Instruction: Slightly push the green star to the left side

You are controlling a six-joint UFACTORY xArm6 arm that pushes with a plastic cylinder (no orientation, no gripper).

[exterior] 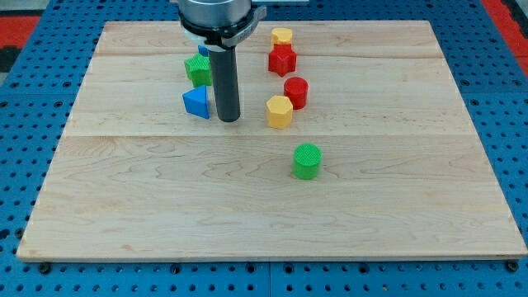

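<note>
The green star sits on the wooden board at the upper left of centre, partly hidden behind my rod. My tip rests on the board just right of the blue triangle and below and right of the green star. A small piece of another blue block shows above the green star, mostly hidden by the arm.
A yellow block and a red star stand at the top centre. A red cylinder and a yellow hexagon sit right of my tip. A green cylinder stands lower down.
</note>
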